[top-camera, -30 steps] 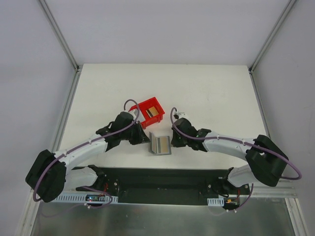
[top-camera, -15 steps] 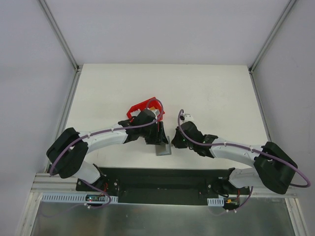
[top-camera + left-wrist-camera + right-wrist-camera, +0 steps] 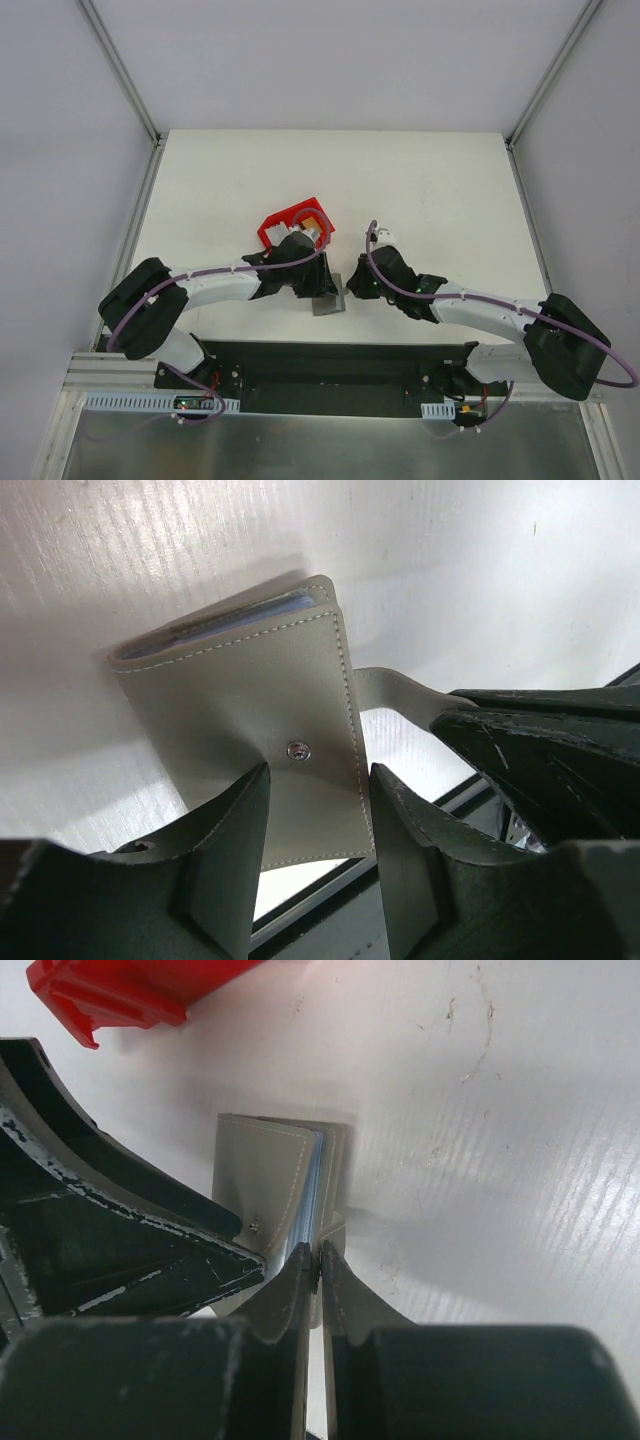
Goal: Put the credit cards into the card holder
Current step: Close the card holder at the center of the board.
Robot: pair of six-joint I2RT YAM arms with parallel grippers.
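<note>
White table (image 3: 430, 190), grey walls. The card holder (image 3: 327, 304) is a little in from the table's near edge, between both arms. The right gripper (image 3: 318, 1260) pinches its strap (image 3: 395, 688), fingers pressed together. The left gripper (image 3: 320, 785) hangs over it, fingers spread. Credit cards (image 3: 313, 222) lie in the red bin (image 3: 280, 222) just beyond.

Risk: the thin strap may slip free, letting the holder slide. Only the wrist views show the strap; only the top view shows the cards.

Card holder (image 3: 250, 695): grey-beige, leather-like, pale stitching round the edges, metal snap on the outer face. Folded nearly shut, blue-grey inner sleeves showing along one edge. Sits just on the near side of red bin (image 3: 272, 227), strap tab pinched in right gripper (image 3: 318, 1252). Credit cards (image 3: 313, 222): only a gold/tan one made out, lying in the bin; others not discernible.
</note>
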